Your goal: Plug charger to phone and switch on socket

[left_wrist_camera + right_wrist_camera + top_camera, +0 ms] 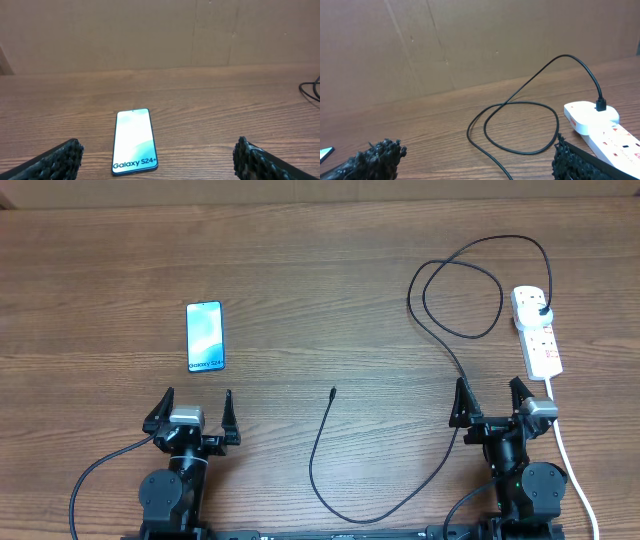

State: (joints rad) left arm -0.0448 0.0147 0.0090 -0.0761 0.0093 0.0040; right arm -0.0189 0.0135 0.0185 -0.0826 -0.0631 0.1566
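Observation:
The phone (pixel 205 336) lies flat on the table at the left, light blue screen up, dark text at its near edge; it also shows in the left wrist view (pixel 134 141). The charger cable (pixel 440 330) loops from its black plug (pixel 543 311) in the socket strip (pixel 537 331) down to a free connector tip (pixel 332 392) mid-table. The right wrist view shows the cable loop (pixel 520 125), plug (pixel 601 104) and strip (pixel 600 125). My left gripper (pixel 194 408) is open and empty, just short of the phone. My right gripper (pixel 492 399) is open and empty, left of the strip.
The strip's thick white cord (pixel 575 470) runs down the right side past my right arm to the front edge. A brown cardboard wall (pixel 150 35) stands behind the table. The cable's slack curves along the front (pixel 340 510) between my two arms.

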